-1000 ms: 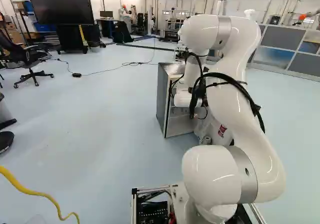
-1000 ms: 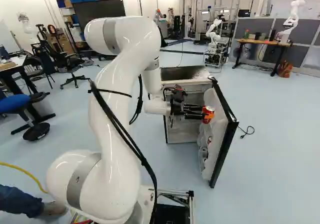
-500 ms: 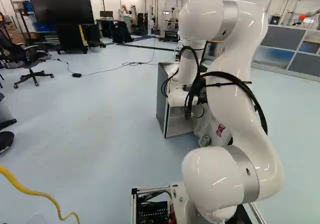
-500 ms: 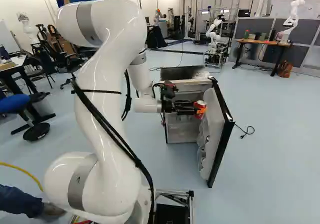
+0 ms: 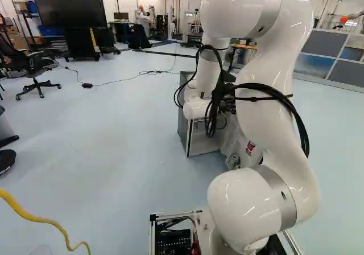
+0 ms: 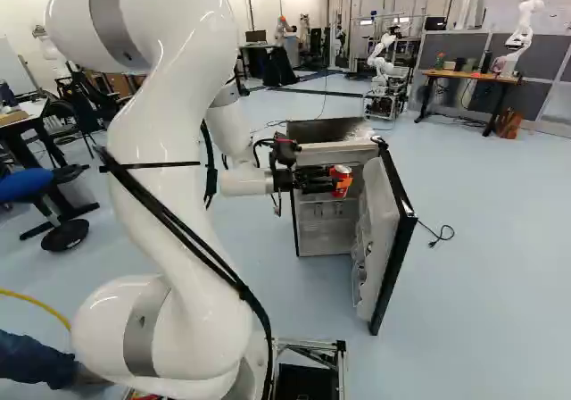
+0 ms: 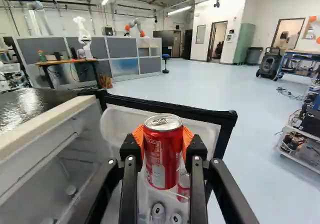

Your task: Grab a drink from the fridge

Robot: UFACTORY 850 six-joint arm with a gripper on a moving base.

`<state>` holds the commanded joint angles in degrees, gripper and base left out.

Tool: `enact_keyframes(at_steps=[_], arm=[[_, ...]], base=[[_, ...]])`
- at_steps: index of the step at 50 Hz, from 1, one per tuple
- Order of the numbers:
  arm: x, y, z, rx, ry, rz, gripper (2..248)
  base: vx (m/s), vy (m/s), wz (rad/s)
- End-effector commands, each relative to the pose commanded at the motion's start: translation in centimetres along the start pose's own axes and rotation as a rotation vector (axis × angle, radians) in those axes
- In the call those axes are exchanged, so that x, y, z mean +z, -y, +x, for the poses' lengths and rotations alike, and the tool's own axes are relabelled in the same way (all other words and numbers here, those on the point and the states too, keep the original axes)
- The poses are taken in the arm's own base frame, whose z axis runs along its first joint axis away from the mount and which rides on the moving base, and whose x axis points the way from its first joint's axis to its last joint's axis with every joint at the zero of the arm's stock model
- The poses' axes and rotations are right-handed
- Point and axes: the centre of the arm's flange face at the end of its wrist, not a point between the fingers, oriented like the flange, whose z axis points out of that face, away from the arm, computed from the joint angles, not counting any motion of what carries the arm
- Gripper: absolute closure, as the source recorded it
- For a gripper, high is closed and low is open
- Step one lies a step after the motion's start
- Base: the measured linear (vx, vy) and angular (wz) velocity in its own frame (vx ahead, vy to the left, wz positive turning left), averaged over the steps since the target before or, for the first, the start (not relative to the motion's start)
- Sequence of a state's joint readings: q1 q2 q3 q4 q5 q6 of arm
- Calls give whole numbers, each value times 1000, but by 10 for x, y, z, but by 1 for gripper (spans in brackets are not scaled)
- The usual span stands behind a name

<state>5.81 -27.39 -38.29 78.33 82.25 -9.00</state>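
Your support is the pale blue floor [image 6: 482, 275], carrying the fridge [image 6: 321, 130], upright, door [image 6: 393, 239] open. In the door's clear racks you have a red can [image 7: 184, 186] and two silver-topped cans, one [image 7: 158, 210] beside the other [image 7: 176, 218]. Near the door's outer side, you see a black cord [image 6: 435, 234] lying curled on the floor. Also on your floor: a yellow cable [image 5: 40, 220] at the near left of the left base view, a thin cable with a black box [image 5: 87, 85], and an office chair [image 5: 37, 83].
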Motion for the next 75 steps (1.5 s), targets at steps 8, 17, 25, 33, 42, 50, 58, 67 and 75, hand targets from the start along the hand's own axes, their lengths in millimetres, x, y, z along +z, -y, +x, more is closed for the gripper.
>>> enact_keyframes(at_steps=[8,17,25,33,42,50,58,67,75], arm=[[-11,11,10,25,-8,45,155],[-21,28,21,56,-18,92,155],[-24,47,32,87,-33,140,155],[-22,68,43,118,-52,187,155],[-13,91,56,151,-80,234,155],[-3,105,68,171,-108,280,155],[6,115,81,182,-136,339,155],[14,125,87,175,-160,412,155],[17,135,89,161,-176,483,155]], base=[[0,0,0],[0,0,0],[0,0,0],[0,0,0],[0,0,0],[0,0,0],[0,0,0],[0,0,0],[0,0,0]])
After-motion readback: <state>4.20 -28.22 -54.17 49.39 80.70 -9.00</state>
